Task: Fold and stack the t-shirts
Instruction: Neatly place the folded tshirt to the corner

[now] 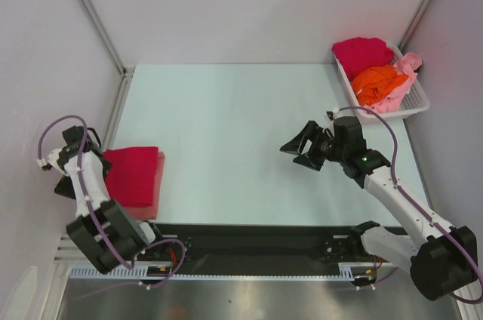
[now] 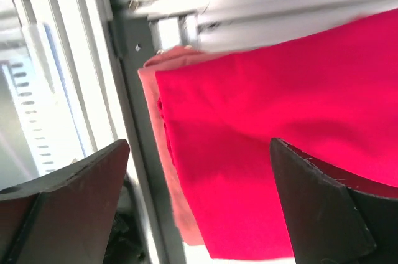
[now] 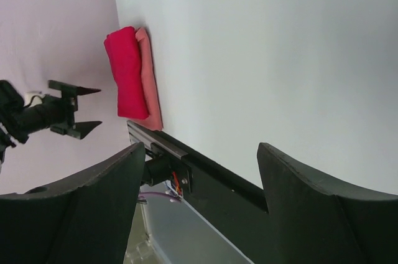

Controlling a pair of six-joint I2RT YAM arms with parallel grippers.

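A folded crimson red t-shirt [image 1: 132, 173] lies on a folded salmon pink t-shirt [image 1: 155, 190] at the table's left front. My left gripper [image 1: 90, 141] hovers just left of this stack, open and empty. In the left wrist view the red shirt [image 2: 280, 121] and the pink edge [image 2: 158, 133] show between the spread fingers of the left gripper [image 2: 199, 202]. My right gripper [image 1: 298, 148] hangs open and empty over the table's middle right. Its wrist view shows the right gripper [image 3: 202, 202] with the distant stack [image 3: 127, 74] beyond it.
A white slotted basket [image 1: 419, 101] stands at the back right, holding a crumpled crimson t-shirt [image 1: 362, 52], an orange one [image 1: 377, 82] and a light pink one [image 1: 404, 71]. A black rail [image 1: 256, 241] runs along the near edge. Grey walls close in both sides.
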